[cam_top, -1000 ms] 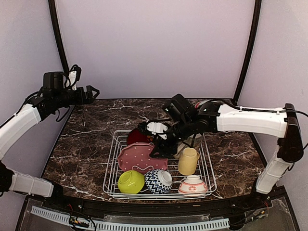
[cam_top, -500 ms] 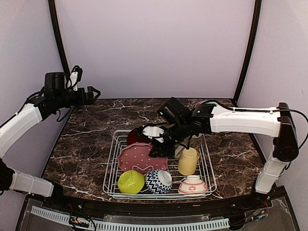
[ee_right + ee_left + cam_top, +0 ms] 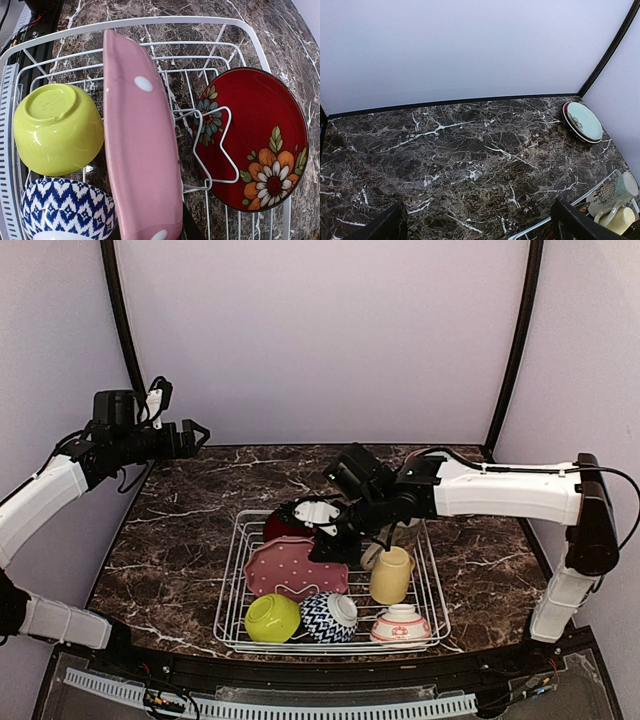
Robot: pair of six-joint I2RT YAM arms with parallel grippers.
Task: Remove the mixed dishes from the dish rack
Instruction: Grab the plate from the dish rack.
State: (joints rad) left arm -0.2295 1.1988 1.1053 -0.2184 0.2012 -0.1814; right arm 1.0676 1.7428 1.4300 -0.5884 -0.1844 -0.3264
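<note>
A: Right gripper [image 3: 328,546]?
B: Its fingers straddle the pink dotted plate [image 3: 140,150], on edge in the dish rack [image 3: 165,21]. Clamped or not, can't tell.
A: Left gripper [image 3: 482,226]?
B: Wide apart, empty, above the table [image 3: 445,150]. Its camera shows the teal plate [image 3: 583,121] at the far corner.

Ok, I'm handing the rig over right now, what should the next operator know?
Left tool: open, empty, raised over the left of the dark marble table.
Right tool: down at the pink dotted scalloped plate in the white wire dish rack, straddling its edge; grip unconfirmed.
Done: teal black-rimmed plate lies on the table, far right corner.
Left to unload: that pink plate, red floral plate, lime bowl, navy-zigzag bowl, pink-white bowl, yellow mug, cream mug.
</note>
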